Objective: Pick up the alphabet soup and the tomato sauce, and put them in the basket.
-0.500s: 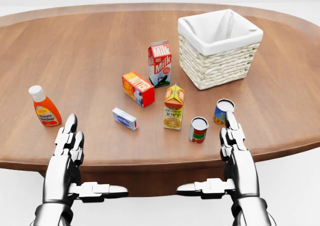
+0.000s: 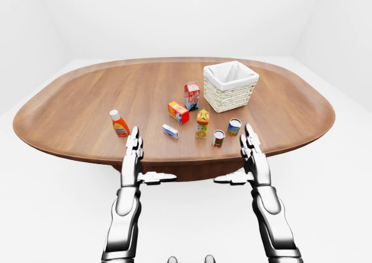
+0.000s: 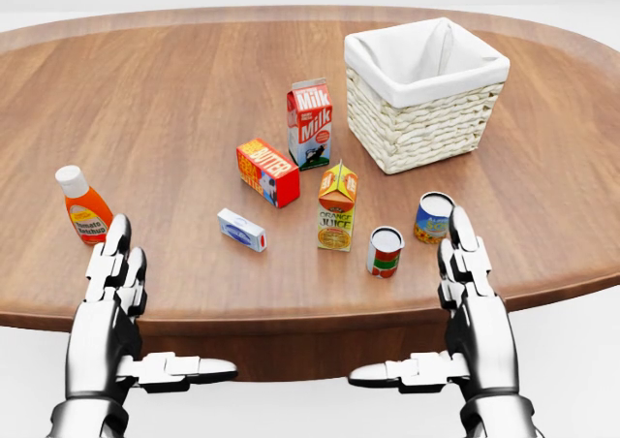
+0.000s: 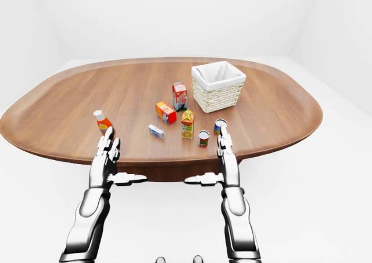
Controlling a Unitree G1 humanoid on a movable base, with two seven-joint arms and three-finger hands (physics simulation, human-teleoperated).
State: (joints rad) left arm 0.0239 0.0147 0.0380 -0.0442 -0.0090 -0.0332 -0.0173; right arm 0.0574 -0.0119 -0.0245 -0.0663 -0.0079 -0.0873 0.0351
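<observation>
The silver five-fingered right hand is held flat and released at the lower right of the head view, thumb pointing inward, nothing grasped. Its fingertips reach over the near rim of the brown oval wooden table. Just beside those fingertips, to the upper left, the blue-and-yellow alphabet soup can is seen upright, close but not clearly touched. Further left of the hand, the red-and-green tomato sauce can stands upright, apart from the first can, with bare wood between it and the table's edge.

Above the right hand, the square woven white-lined basket is set well beyond both cans, with open tabletop between.

The silver left hand is likewise spread open and holds nothing, at the lower left, fingers over the same rim. Just above it, the orange ketchup bottle with a white cap is found upright. Between the two hands, a small blue-and-white box lies flat, an orange juice carton stands, a red-and-orange box lies tilted, and a red-and-white milk carton stands beyond.

In the left-eye view, wide bare wood is left toward the table's far rim and both ends.
</observation>
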